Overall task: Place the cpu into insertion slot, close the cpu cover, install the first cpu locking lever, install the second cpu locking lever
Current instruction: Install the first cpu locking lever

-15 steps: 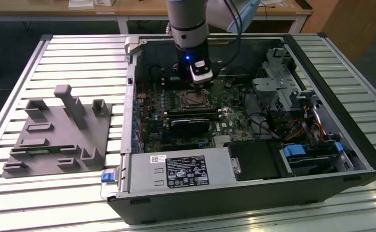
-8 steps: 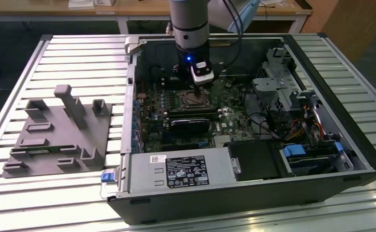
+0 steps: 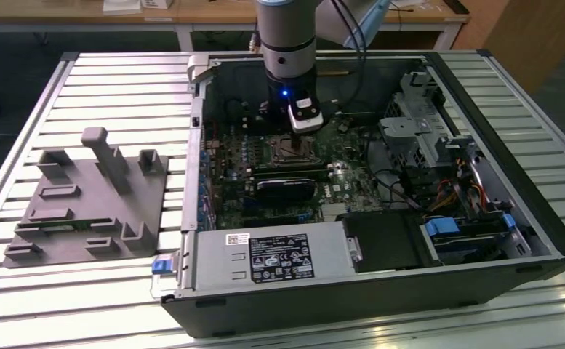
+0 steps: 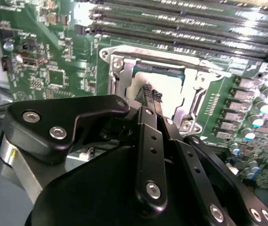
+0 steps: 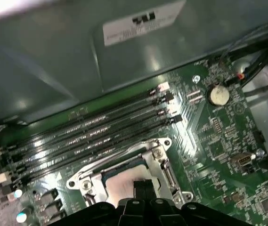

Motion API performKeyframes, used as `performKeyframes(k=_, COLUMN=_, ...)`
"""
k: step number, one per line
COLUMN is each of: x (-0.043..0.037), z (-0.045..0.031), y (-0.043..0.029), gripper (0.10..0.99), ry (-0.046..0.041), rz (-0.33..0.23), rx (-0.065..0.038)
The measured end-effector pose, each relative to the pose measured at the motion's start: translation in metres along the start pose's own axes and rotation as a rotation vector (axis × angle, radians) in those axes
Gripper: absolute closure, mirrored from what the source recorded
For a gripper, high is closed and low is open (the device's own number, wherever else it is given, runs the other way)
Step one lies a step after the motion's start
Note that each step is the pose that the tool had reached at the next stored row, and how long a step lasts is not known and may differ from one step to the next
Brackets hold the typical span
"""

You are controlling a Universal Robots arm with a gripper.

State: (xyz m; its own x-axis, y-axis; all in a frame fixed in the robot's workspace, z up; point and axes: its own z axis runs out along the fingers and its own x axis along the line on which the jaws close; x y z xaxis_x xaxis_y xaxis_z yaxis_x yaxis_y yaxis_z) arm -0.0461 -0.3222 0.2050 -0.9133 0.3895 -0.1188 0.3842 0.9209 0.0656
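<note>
While its fingers press together, hand [image 4: 151, 94] upright just above cpu [image 4: 164, 87].

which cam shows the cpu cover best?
Second wrist view: the cpu cover lies flat, window and frame visible beyond the gripper. First wrist view cuts off its near edge. Exterior view shows it small.

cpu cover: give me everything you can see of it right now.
The cpu cover is a silvery, shiny metal frame with a square window, lying flat over the insertion slot on the green board. The pale cpu shows through the window. Screws sit at its corners. The gripper has its fingertips close together over the window, at or just above the chip; contact is unclear.
</note>
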Motion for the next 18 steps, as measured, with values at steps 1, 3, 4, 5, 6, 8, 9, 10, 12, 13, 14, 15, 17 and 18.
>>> performKeyframes(k=1, x=-0.0003, z=0.0001, y=-0.0002, gripper=0.98, ry=0.0098, rz=0.0, rx=0.006)
performKeyframes(k=3, x=-0.0008, z=0.0003, y=-0.0003, gripper=0.98, ry=0.0319, rz=0.0, rx=0.017)
performKeyframes(k=4, x=-0.0008, z=0.0003, y=-0.0003, gripper=0.98, ry=0.0367, rz=0.0, rx=0.019)
performKeyframes(k=5, x=-0.0008, z=0.0002, y=-0.0004, gripper=0.98, ry=0.0375, rz=0.0, rx=0.02)
performKeyframes(k=6, x=-0.0008, z=0.0002, y=-0.0004, gripper=0.98, ry=0.0383, rz=0.0, rx=0.02)
performKeyframes(k=8, x=-0.0008, z=0.0002, y=-0.0004, gripper=0.98, ry=0.0397, rz=0.0, rx=0.021)
performKeyframes(k=9, x=-0.0008, z=0.0003, y=-0.0004, gripper=0.98, ry=0.0404, rz=0.0, rx=0.021)
performKeyframes(k=10, x=-0.0008, z=0.0001, y=-0.0004, gripper=0.98, ry=0.0405, rz=0.0, rx=0.021)
performKeyframes(k=12, x=-0.0012, z=-0.0027, y=-0.0001, gripper=0.98, ry=0.0404, rz=0.0, rx=0.021)
performKeyframes(k=13, x=-0.0015, z=-0.0051, y=0.0, gripper=0.98, ry=0.0405, rz=0.0, rx=0.021)
performKeyframes(k=14, x=-0.0017, z=-0.0074, y=0.0002, gripper=0.98, ry=0.0405, rz=0.0, rx=0.021)
performKeyframes(k=15, x=-0.002, z=-0.0096, y=0.0003, gripper=0.98, ry=0.0405, rz=0.0, rx=0.021)
performKeyframes(k=17, x=-0.0025, z=-0.0141, y=0.0006, gripper=0.98, ry=0.0405, rz=0.0, rx=0.021)
performKeyframes(k=18, x=-0.0028, z=-0.0163, y=0.0008, gripper=0.98, ry=0.0405, rz=0.0, rx=0.021)
